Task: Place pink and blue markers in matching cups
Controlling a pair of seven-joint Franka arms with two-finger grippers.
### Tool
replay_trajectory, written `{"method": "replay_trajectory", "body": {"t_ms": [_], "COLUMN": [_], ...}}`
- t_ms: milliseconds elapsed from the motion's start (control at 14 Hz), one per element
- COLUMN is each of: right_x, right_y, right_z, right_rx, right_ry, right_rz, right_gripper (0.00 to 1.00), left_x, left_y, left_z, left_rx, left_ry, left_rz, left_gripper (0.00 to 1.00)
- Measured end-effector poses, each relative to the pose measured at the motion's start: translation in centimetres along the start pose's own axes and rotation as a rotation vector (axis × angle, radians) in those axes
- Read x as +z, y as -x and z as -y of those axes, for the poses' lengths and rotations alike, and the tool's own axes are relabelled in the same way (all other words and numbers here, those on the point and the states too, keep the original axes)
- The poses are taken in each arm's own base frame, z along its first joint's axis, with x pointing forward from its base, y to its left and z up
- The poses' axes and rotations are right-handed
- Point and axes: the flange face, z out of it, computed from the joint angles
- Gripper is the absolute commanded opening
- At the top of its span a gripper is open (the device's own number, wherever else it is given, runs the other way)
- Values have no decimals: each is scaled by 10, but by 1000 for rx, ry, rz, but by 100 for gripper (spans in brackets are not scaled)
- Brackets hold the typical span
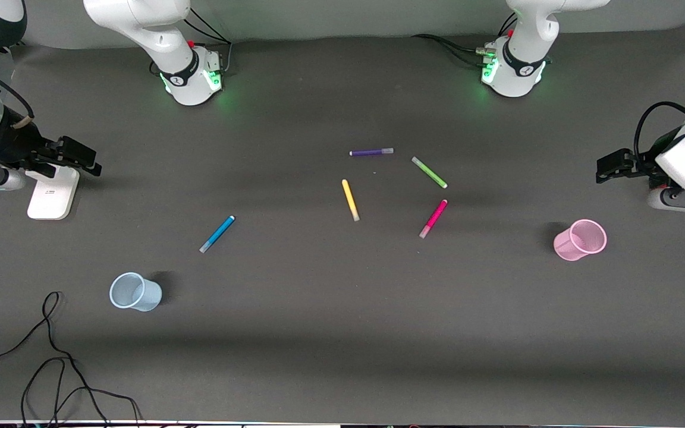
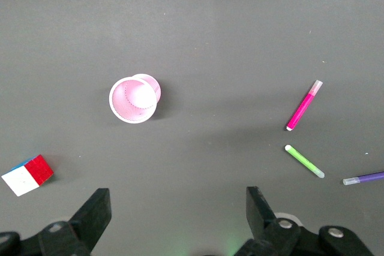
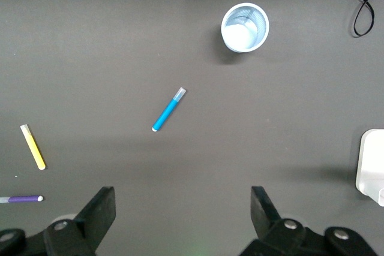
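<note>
The blue marker lies flat toward the right arm's end of the table and shows in the right wrist view. The pale blue cup stands upright nearer the front camera. The pink marker lies near the table's middle. The pale pink cup stands upright toward the left arm's end. My right gripper hovers open and empty at the right arm's end. My left gripper hovers open and empty at the left arm's end.
A yellow marker, a green marker and a purple marker lie around the pink marker. A white block sits under the right gripper. A red, white and blue cube lies near the pink cup. Black cables trail near the front edge.
</note>
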Motion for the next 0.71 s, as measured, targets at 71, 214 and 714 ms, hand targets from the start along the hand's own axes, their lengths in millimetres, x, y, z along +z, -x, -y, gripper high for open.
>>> {"method": "replay_trajectory", "body": {"t_ms": [71, 214, 714], "right_x": [0, 1, 5], "right_y": [-1, -3, -5], "right_z": [-1, -3, -3], "right_rx": [1, 5, 7], "right_ry": [0, -1, -1], "right_rz": [0, 1, 9], "right_gripper": [100, 100, 100], "left_x": [0, 0, 0], "left_y": [0, 0, -1], "left_z": [0, 0, -4], "left_rx": [0, 0, 8], "left_ry": [0, 0, -1], "left_rz": [0, 0, -3], "left_gripper": [100, 100, 100]}}
